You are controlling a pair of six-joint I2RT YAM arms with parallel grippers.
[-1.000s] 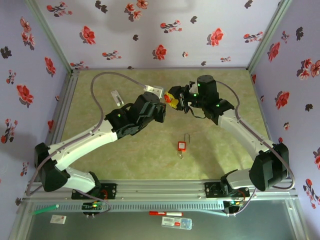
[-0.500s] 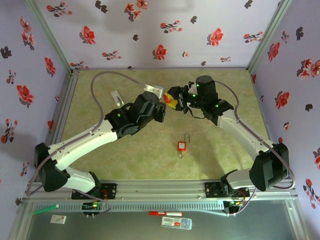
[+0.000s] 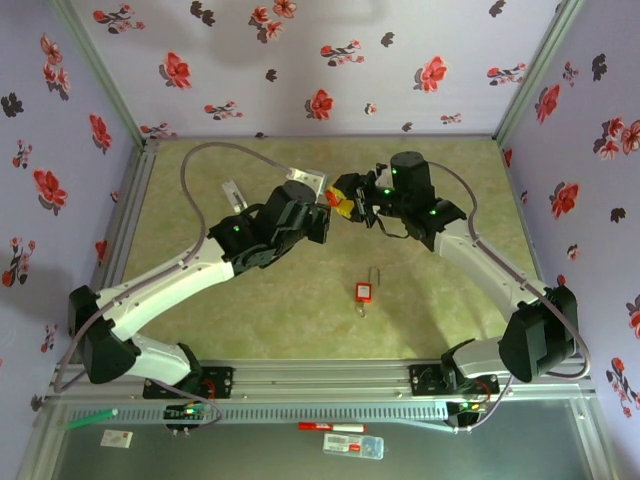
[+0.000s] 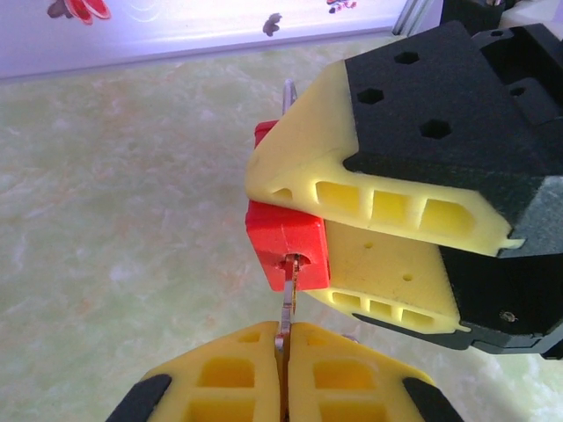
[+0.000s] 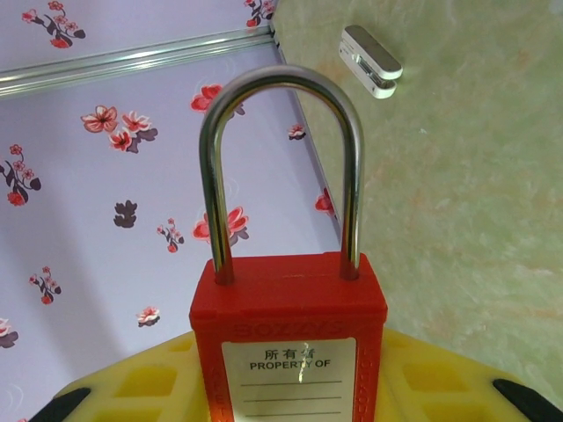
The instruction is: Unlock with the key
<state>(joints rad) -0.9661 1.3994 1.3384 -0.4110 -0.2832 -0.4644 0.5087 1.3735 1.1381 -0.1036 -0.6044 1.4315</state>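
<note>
My right gripper (image 5: 290, 380) is shut on a red padlock (image 5: 289, 334) with a white "PROPERTY OF" label. The padlock's steel shackle (image 5: 281, 86) stands up, seated in the body. In the left wrist view the padlock's red base (image 4: 287, 248) sticks out between the right gripper's yellow fingers (image 4: 387, 202). My left gripper (image 4: 283, 341) is shut on a thin metal key (image 4: 288, 303), whose tip sits in the keyhole in that base. From above, both grippers meet at the padlock (image 3: 334, 198) over the middle back of the table.
A second red padlock (image 3: 364, 292) lies on the green mat near the middle front. A small white block (image 3: 233, 193) lies at the back left, also in the right wrist view (image 5: 371, 61). Flowered walls close in three sides.
Both wrists have shifted very slightly leftward together. The key stays in the padlock and both grips are unchanged.
</note>
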